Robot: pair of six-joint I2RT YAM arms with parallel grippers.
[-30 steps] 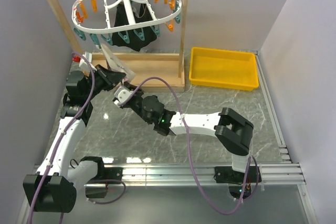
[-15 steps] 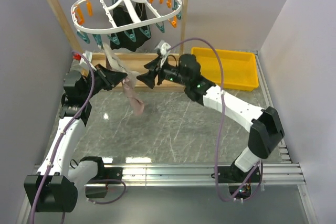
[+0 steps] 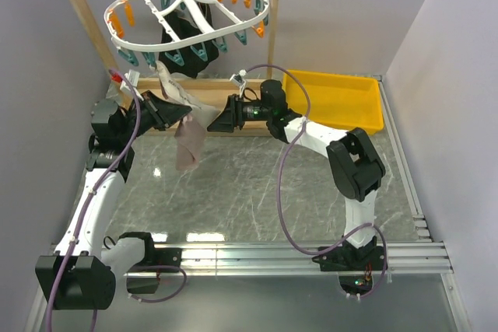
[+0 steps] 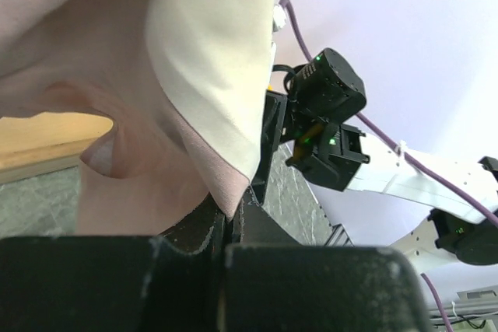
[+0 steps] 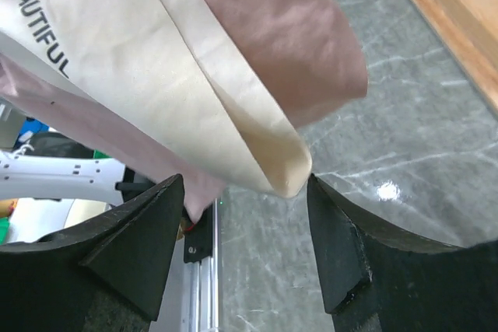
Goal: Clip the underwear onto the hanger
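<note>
Pink, thin cloth is what both arms are working with: the underwear point(image 3: 187, 141) hangs in the air above the table point(image 3: 257, 192), below and in front of the hanger point(image 3: 113, 34), and does not reach the marble. The left gripper point(image 3: 173, 106) is clamped tight on it; in the left wrist view the fingers meet with the mauve cloth and the beige waistband point(image 4: 210, 52) pinched in the seam between them. The right gripper point(image 5: 241, 184) faces it from the other side with its fingers spread wide, a folded corner of the waistband lying in the gap, close to one finger, though I cannot tell whether it touches. The garment looks very light and wholly limp: it drapes, folds over itself and would likely sag or twist wherever it is unsupported, so a single grip leaves it bunched. The waistband seems the best place to hold, being doubled and firmer than the body cloth, and a second grip further along it would probably stretch a flat edge that a teal clothespin point(image 3: 148, 58) could bite. Slip is a fair risk with such smooth fabric, so a deep pinch on the band looks wiser than a fingertip hold on the loose pink part.
</note>
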